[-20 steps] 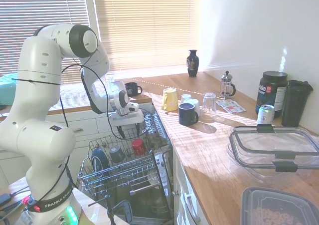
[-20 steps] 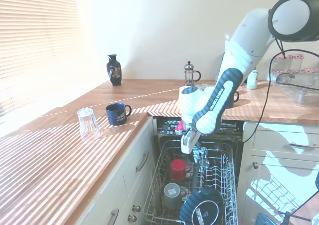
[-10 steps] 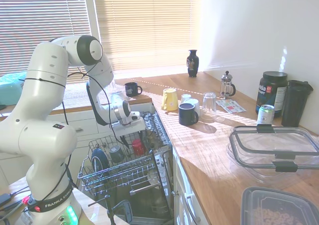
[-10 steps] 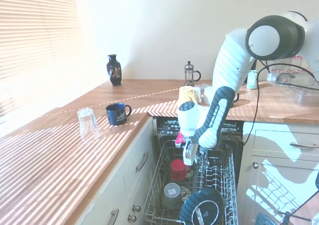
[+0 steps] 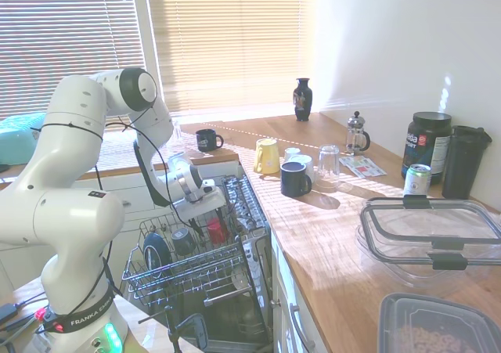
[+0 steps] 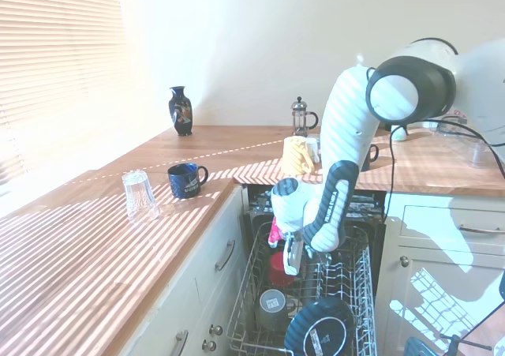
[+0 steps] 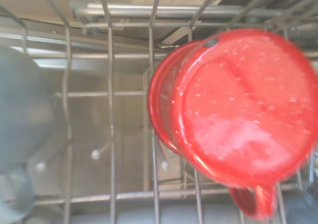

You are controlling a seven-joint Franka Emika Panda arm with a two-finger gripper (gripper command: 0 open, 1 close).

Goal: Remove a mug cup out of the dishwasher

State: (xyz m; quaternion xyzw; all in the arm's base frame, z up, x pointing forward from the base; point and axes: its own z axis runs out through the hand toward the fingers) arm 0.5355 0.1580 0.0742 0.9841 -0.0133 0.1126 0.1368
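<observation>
In the pulled-out wire rack of the dishwasher, the red mug cup sits upside down between the tines, its base facing the wrist camera and its handle off to one side. The gripper hangs just above the mug cup, almost touching it; whether the jaws are spread or pressed together cannot be told from either outside view. The step in hand looks like the final reach for the grasp. The next move would call for lowering the jaws either side of the mug cup's wall or handle, pinching it, then lifting straight up so it clears the tines.

Beside the mug cup in the rack are one grey cup and one dark round plate. On the table stand two navy mugs, one yellow mug, two upturned glasses, one vase and one French press.
</observation>
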